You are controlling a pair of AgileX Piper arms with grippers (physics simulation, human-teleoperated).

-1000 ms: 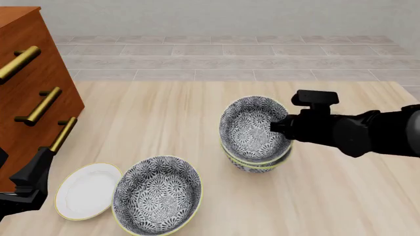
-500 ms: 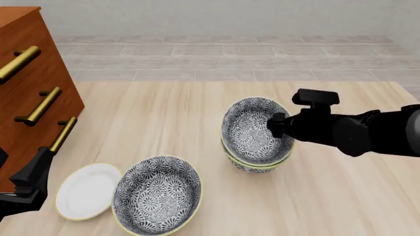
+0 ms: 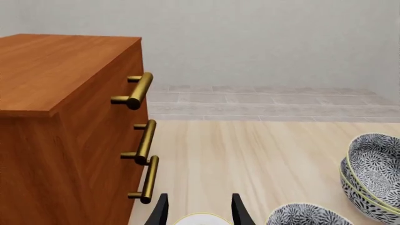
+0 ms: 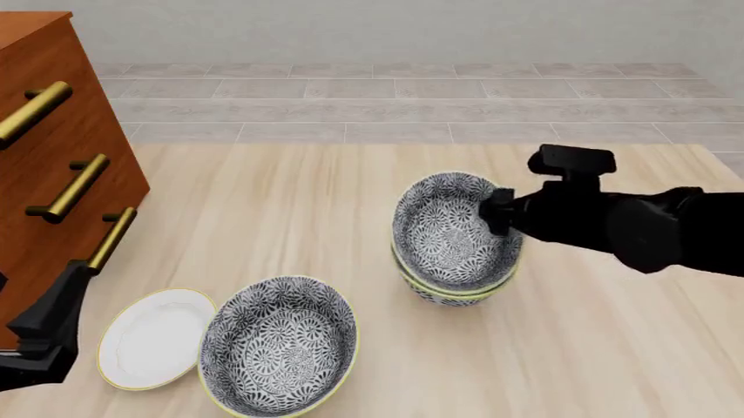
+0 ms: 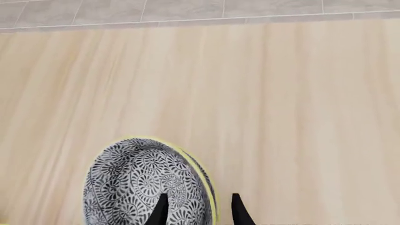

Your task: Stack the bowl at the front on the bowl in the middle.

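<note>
Right hand (image 4: 497,212) backed off slightly, parted astride floral bowl (image 4: 448,228) rim, nested on twin (image 4: 454,292)

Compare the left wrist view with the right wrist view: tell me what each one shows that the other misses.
Only the left wrist view shows the wooden drawer cabinet with its brass handles, the white plate's rim between the open left gripper fingers, the wide shallow bowl's edge, and the lower bowl of the stack.

Only the right wrist view shows the right gripper, its fingers straddling the top bowl's rim, inside and outside.

Both share the top bowl, the wooden table and the tiled floor.
</note>
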